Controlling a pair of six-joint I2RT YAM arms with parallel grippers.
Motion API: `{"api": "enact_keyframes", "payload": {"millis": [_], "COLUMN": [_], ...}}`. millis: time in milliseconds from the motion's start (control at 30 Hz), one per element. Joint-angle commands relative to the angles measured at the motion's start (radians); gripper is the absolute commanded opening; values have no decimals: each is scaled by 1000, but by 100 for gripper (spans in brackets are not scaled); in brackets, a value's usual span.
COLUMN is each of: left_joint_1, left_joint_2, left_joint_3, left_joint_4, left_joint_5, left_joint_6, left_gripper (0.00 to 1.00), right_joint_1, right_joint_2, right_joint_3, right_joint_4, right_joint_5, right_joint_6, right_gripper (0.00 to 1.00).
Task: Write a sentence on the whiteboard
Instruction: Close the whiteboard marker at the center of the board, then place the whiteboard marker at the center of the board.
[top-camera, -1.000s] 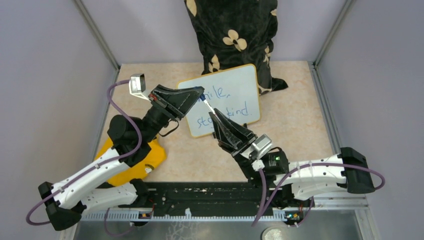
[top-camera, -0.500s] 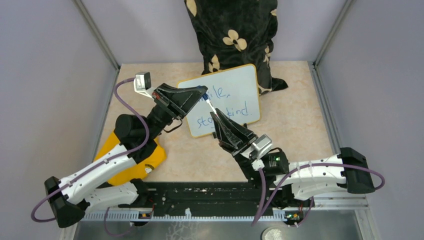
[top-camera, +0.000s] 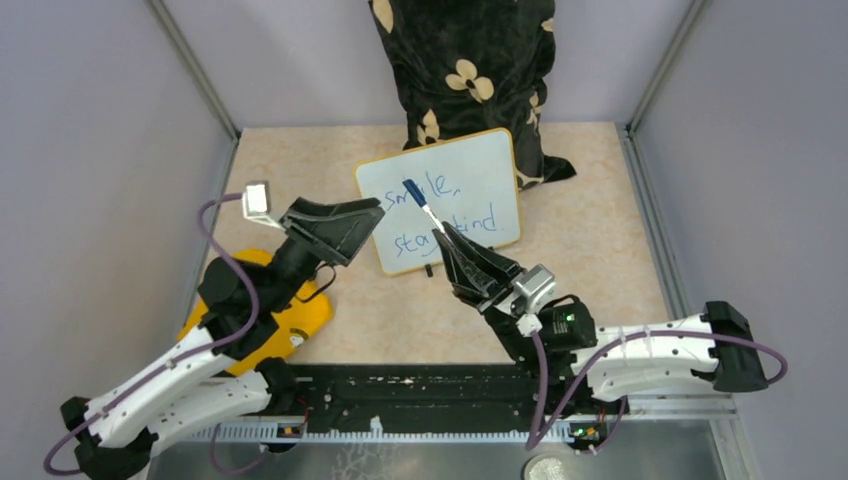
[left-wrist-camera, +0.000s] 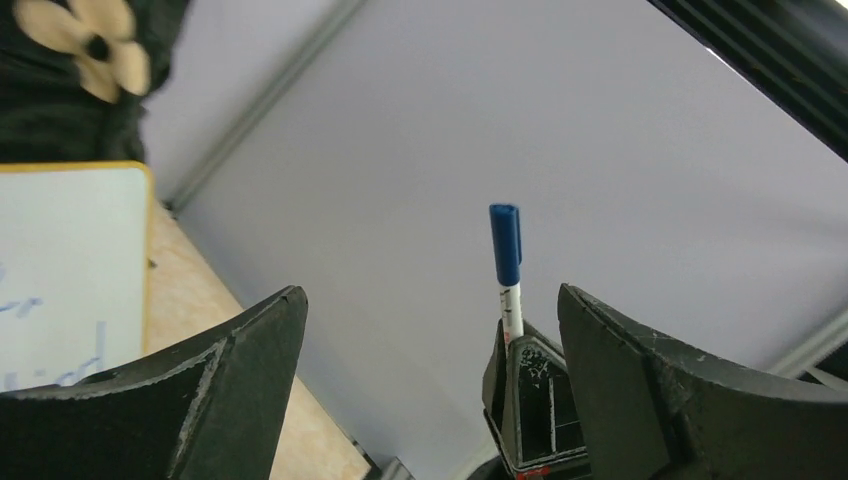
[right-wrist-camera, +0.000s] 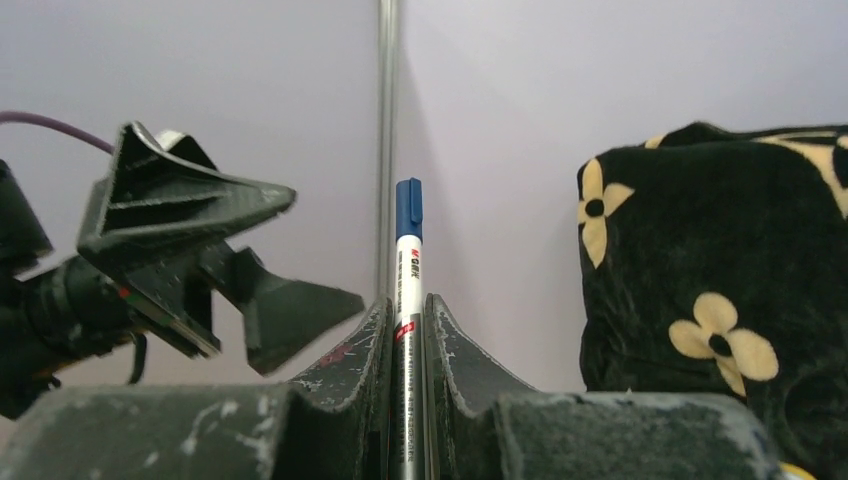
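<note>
Since the earlier frames the left gripper (top-camera: 368, 222) has backed away from the marker (top-camera: 420, 203) toward the left side of the table (top-camera: 600, 220); it now hangs off the whiteboard's left edge, above the yellow cloth (top-camera: 300, 320). Its jaws stand wide apart and hold nothing; the left wrist view confirms the gap, with the marker visible well beyond it.

The right gripper (top-camera: 441, 234) has shifted only slightly; its fingers are closed tight on the marker barrel, which the right wrist view shows standing upright between them. The blue cap (right-wrist-camera: 408, 208) is seated on the free end.

The whiteboard (top-camera: 480, 165) stands propped up at the table's far centre, its top edge against the black floral fabric (top-camera: 460, 60); the sentence (top-camera: 478, 222) reads in two blue lines, "smile," above "stay kind".

Judgement: writing appears complete; a capped marker and a withdrawn left arm indicate the closing stage; what probably remains is setting the marker down.
</note>
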Motion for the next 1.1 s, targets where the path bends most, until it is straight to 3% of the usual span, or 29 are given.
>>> {"api": "enact_keyframes", "payload": {"millis": [0,233,367,467,600,1067], "left_joint_1": [0,0,0,0,0,0], "left_joint_2": [-131,-261,-272,-258,-221,-174], "left_joint_3": [21,-10,-41,-73,-109,-170], "left_joint_4": [-248,-423,-471,-467,-481,-576], "left_joint_5": [-236,-442,-457,-445,-438,-509], "left_joint_6": [166,332,401,435,470,496], "left_gripper": [99,99,99,99,99,99], "right_joint_1": [-6,-86,-229,-364,-497,-700], "right_joint_2": [-87,-150,-176,-156,-51,264], "right_joint_3": [-25,-33,-86,-141,-185,-331], "right_joint_4": [-218,-784,-962,-983,-974,-785], "right_joint_5": [70,85,-138,-365,-595,-846], "right_joint_6": [115,507,867,1048,1167,1362], "right_gripper": [0,0,0,0,0,0]}}
